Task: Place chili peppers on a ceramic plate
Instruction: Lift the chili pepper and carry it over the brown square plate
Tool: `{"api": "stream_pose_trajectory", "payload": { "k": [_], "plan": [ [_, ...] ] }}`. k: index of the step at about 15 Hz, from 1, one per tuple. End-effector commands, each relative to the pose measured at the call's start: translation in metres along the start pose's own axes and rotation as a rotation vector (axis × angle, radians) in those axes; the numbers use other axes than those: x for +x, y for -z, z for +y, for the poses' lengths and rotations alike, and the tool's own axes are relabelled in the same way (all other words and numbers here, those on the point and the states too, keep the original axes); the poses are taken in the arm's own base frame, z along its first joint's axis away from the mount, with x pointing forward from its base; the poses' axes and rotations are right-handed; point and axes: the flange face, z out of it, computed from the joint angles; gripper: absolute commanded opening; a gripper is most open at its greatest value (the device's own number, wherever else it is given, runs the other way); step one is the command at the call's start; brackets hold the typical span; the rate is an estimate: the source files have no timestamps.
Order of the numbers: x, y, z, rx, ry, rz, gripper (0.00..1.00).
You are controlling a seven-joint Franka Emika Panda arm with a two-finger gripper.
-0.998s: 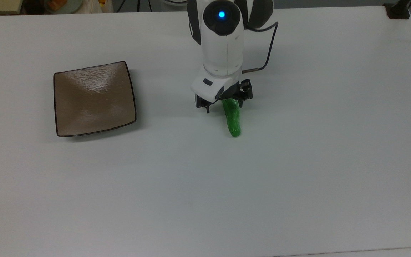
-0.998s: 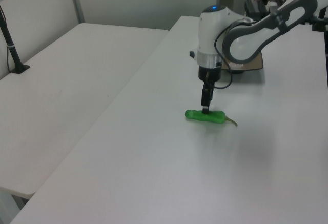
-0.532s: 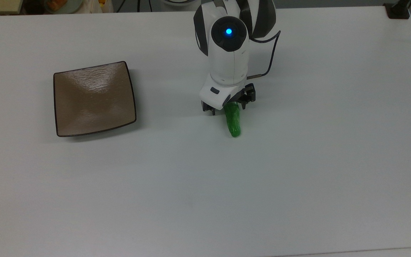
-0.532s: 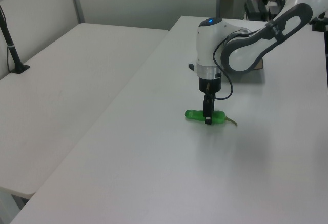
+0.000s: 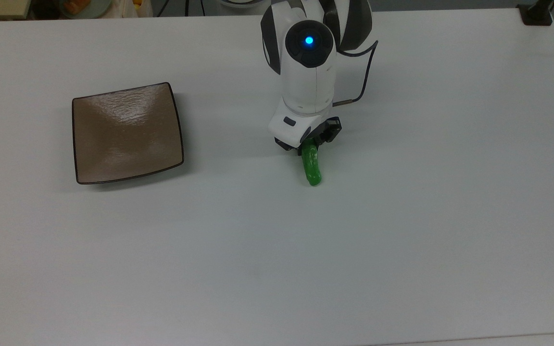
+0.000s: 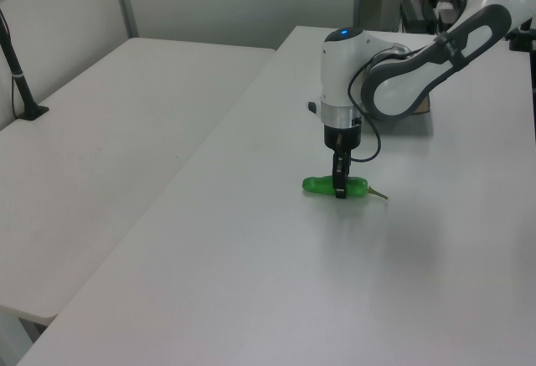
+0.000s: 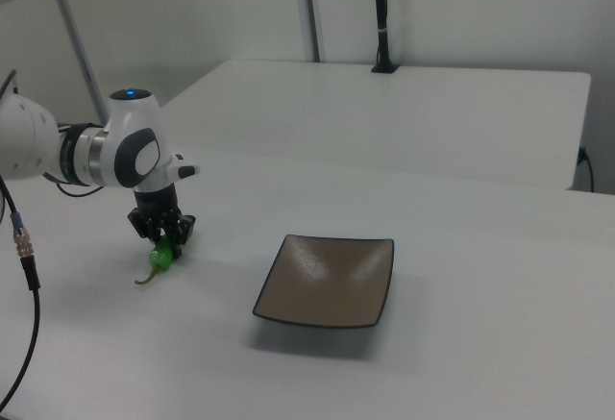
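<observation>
A bright green chili pepper (image 5: 312, 169) lies on the white table to the right of centre in the top view, its near end poking out from under the arm. My gripper (image 5: 309, 145) points straight down and is shut on the pepper's middle. In the left view the gripper (image 6: 339, 190) pinches the pepper (image 6: 318, 185), whose thin stem (image 6: 378, 193) trails toward the left view's right. The square brown ceramic plate (image 5: 127, 132) sits apart at the top view's left with nothing on it. In the right view the plate (image 7: 327, 281) is right of the gripper (image 7: 165, 239) and the pepper (image 7: 161, 259).
A black cable (image 5: 364, 67) loops off the wrist. A black post base (image 5: 536, 14) stands at the top view's far right corner. A second white table (image 6: 126, 123) adjoins on the left view's left, with a black post (image 6: 21, 85) on it.
The gripper came down over the pepper and its fingers closed on it. The pepper now looks narrower and has shifted slightly between the fingers.
</observation>
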Motion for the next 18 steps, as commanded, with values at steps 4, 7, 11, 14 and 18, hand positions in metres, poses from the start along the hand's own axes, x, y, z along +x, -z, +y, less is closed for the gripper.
{"api": "stream_pose_trajectory", "payload": {
  "k": [4,7,11,14,18],
  "plan": [
    [-0.004,0.042,0.008,-0.063,0.102,0.028,0.04],
    [-0.014,0.082,0.04,-0.091,0.189,0.013,0.04],
    [-0.03,0.145,0.109,-0.129,0.256,0.008,0.04],
    [-0.041,0.164,0.166,-0.155,0.257,0.009,0.05],
    [-0.051,0.163,0.21,-0.169,0.271,-0.001,0.05]
  ]
}}
